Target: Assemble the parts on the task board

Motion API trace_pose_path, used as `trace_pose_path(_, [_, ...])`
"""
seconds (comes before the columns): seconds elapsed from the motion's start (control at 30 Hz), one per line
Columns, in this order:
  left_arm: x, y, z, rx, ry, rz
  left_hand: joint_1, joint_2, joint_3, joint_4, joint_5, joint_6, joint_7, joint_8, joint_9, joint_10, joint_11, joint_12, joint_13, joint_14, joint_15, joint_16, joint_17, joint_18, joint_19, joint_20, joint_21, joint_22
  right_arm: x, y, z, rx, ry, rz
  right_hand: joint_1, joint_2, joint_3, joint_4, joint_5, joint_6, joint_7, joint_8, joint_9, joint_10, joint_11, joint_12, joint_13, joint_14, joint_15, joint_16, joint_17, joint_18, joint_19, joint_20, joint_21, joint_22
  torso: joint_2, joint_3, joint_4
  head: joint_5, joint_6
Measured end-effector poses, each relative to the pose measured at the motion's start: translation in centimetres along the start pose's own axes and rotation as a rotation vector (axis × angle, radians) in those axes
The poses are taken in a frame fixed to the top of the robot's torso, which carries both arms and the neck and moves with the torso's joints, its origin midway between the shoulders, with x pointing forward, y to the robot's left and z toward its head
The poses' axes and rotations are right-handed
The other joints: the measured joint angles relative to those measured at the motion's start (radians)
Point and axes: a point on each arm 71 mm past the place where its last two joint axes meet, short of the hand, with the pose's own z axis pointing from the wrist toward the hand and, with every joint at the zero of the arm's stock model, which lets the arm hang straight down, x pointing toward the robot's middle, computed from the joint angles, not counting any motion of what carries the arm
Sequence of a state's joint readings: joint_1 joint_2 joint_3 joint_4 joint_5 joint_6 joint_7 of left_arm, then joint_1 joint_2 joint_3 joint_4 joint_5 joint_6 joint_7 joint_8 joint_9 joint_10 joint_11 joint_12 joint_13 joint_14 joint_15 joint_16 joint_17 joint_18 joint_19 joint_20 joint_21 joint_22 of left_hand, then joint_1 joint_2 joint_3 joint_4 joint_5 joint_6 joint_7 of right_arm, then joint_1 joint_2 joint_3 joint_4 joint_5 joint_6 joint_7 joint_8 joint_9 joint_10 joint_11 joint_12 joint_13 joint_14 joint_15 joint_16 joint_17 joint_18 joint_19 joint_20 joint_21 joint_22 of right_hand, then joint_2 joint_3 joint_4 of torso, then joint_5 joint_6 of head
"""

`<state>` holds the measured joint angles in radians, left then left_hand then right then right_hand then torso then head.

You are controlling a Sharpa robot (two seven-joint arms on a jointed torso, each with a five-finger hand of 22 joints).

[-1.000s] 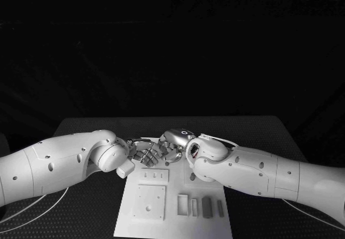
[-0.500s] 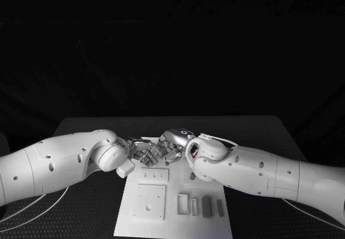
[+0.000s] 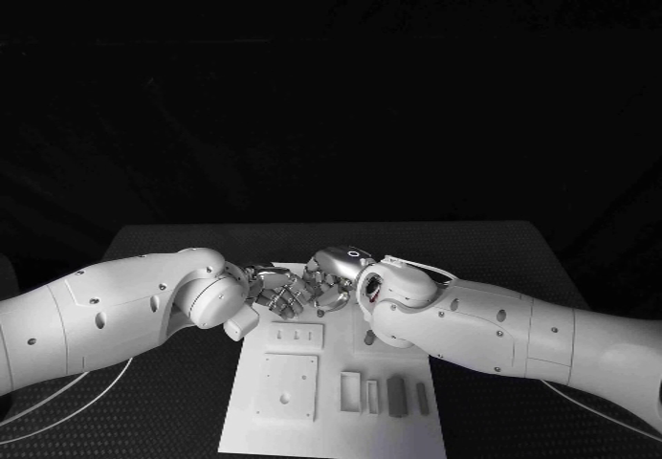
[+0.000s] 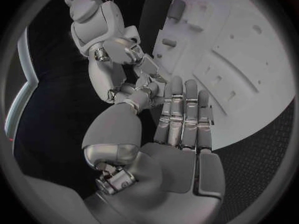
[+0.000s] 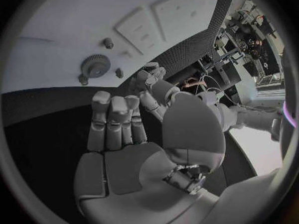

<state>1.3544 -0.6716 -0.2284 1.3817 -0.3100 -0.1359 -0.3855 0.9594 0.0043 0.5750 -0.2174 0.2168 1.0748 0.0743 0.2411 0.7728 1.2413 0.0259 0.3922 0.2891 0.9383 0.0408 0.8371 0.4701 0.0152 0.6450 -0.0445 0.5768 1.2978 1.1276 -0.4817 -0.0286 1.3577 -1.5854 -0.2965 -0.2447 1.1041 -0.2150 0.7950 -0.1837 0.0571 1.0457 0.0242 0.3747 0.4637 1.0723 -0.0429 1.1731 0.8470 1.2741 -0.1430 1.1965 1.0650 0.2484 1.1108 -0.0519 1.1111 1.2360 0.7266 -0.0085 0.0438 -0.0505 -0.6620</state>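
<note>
Head view: black table [image 3: 180, 244] | white task board [image 3: 331, 421] | dark room

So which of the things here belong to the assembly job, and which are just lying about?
Part of the job:
- task board
- gear lying on the board
- upright block parts at the board's near end
- left hand and right hand, fingers meeting over the board's far end

Just lying about:
- black table
- white cables beside the arms

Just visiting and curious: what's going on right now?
Left hand and right hand close together above the task board's far end. Whether either holds a part: cannot tell. Parts lie on the board.
</note>
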Motion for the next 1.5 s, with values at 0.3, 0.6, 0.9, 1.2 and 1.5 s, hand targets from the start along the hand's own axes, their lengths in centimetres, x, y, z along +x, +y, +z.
trace_pose_path(0.3, [-0.22,0.02,0.06,0.003,-0.012,-0.002,0.007,0.006,0.009,0.003,0.007,0.006,-0.003,0.002,0.009,0.011,-0.004,0.000,0.000,0.002,-0.002,0.000,0.000,0.000,0.000,0.000,0.000,-0.001,0.01,-0.31,-0.03,0.010,0.000,0.007,-0.046,-0.026,-0.032,0.008,0.025,-0.002,0.002,0.000,0.000,-0.009,0.010,-0.020,-0.008,-0.002,0.002,-0.009,-0.007,0.000,-0.004,0.004,0.000,-0.007,0.000,0.0001,0.0000,0.002,0.003])
trace_pose_path(0.6, [-0.36,0.06,0.06,0.003,-0.021,0.003,0.007,0.006,0.016,-0.004,0.018,0.007,-0.003,0.002,0.009,0.011,-0.005,0.000,-0.001,0.005,-0.005,0.000,0.000,0.000,0.000,0.000,0.008,0.002,0.04,-0.48,-0.07,0.017,0.001,0.015,-0.082,-0.039,-0.080,0.019,0.061,-0.014,0.015,-0.021,0.044,-0.022,0.014,-0.023,-0.016,-0.011,0.011,-0.014,-0.007,0.000,-0.005,0.005,-0.004,-0.013,0.000,-0.0004,-0.0004,0.004,0.002])
trace_pose_path(0.9, [-0.38,0.10,0.08,0.003,-0.023,0.015,0.007,0.006,0.021,-0.009,0.038,0.011,0.000,0.007,0.015,0.019,-0.008,0.000,-0.001,0.005,-0.005,0.004,0.001,0.000,0.000,0.000,0.008,0.007,0.01,-0.45,0.02,0.018,-0.004,0.026,-0.102,-0.045,-0.118,0.026,0.125,-0.012,0.020,-0.027,0.042,-0.023,0.016,-0.023,-0.022,-0.015,0.007,-0.017,-0.007,0.000,-0.013,0.005,-0.004,-0.017,0.000,-0.0003,0.0001,0.004,0.000])
trace_pose_path(1.2, [-0.36,0.13,0.11,0.004,-0.023,0.028,0.007,0.006,0.018,-0.014,0.045,0.011,-0.001,0.007,0.016,0.023,-0.009,0.000,-0.001,0.009,-0.009,0.008,0.001,0.000,-0.007,0.000,0.012,0.009,0.09,-0.40,0.06,0.015,-0.005,0.034,-0.057,-0.031,-0.051,0.019,0.043,-0.003,0.029,-0.036,0.038,-0.027,0.012,-0.028,-0.028,-0.019,0.011,-0.017,-0.007,0.000,-0.018,0.004,-0.012,-0.022,0.000,-0.0002,0.0002,0.005,0.000])
trace_pose_path(1.5, [-0.25,0.18,0.13,0.003,-0.021,0.031,0.007,0.006,0.018,-0.014,0.046,0.012,-0.001,0.007,0.017,0.024,-0.010,0.000,-0.001,0.009,-0.009,0.008,0.002,0.000,-0.011,0.004,0.012,0.010,0.18,-0.27,-0.03,0.000,-0.002,0.040,-0.016,-0.003,0.034,0.005,0.013,0.006,0.019,-0.041,0.038,-0.019,0.009,-0.022,-0.028,-0.015,0.008,-0.017,-0.005,0.000,-0.018,0.004,-0.006,-0.020,0.000,-0.0001,0.0003,0.007,-0.001])
